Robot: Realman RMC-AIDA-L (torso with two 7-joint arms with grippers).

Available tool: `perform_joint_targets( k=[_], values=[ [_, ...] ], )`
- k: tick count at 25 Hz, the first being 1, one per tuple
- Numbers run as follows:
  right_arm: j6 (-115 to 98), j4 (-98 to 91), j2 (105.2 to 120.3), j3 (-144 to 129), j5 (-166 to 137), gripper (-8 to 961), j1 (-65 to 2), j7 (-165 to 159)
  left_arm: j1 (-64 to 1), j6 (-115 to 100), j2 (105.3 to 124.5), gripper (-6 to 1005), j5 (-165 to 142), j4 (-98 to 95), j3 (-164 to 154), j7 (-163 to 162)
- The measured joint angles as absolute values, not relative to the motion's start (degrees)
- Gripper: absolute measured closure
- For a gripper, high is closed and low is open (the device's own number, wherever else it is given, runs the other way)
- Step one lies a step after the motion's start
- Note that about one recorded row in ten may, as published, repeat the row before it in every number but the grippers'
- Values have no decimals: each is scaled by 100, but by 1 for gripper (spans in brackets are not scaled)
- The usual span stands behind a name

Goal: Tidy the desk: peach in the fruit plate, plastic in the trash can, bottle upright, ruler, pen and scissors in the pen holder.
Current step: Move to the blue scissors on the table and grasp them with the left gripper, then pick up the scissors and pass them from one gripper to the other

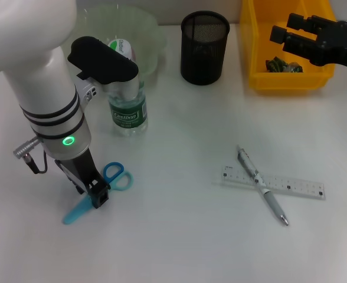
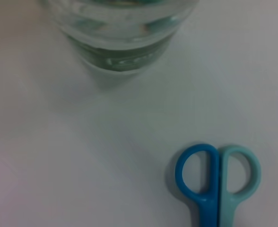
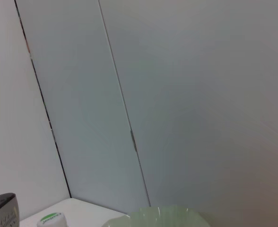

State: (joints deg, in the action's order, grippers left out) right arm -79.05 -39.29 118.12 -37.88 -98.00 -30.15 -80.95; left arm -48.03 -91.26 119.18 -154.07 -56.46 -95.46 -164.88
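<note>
White tabletop (image 1: 179,236) carries everything, and the black mesh pen holder (image 1: 204,47) at its far edge serves as the landmark. Left of the pen holder stands the pale green fruit plate (image 1: 150,35); I cannot see a peach in it, since the left arm covers much of it. Nearer than the plate and left of the pen holder, the bottle (image 1: 128,109) already stands upright, cap on top. Right of the pen holder sits the yellow trash can (image 1: 253,53), with dark crumpled material inside, probably the plastic.

Well in front of the pen holder and to its left, the left gripper (image 1: 97,194) is down at the scissors (image 1: 100,191), its fingers at the blades just below the two blue handle loops, likely because that narrow part is easiest to pinch. Whether the fingers have closed on the scissors I cannot tell. The right gripper (image 1: 291,36) hangs over the trash can, fingers spread and holding nothing.

In front of the pen holder and to its right, the pen (image 1: 262,186) lies crossed on top of the clear ruler (image 1: 297,187), both waiting.
</note>
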Motion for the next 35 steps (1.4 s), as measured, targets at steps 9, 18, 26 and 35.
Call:
perform_joint_targets(
  k=[9, 18, 26, 35],
  values=[
    [-7895, -3929, 11800, -3788, -9800, 332, -3034, -8095, -4856, -9108, 11918, 615, -15397, -5592, -9545, -16488],
    [-7883, -3922, 11794, -3766, -9800, 331, -3049, -8095, -4867, -9105, 11918, 721, -15400, -5599, -9545, -16481],
    [-7883, -3893, 11784, -3735, -9800, 331, -3072, -8095, -4869, -9096, 11918, 752, -15392, -5612, -9544, -16477],
    [-7883, -3894, 11788, -3735, -9800, 331, -3067, -8095, -4853, -9096, 11918, 769, -15394, -5648, -9545, -16476]
  ],
)
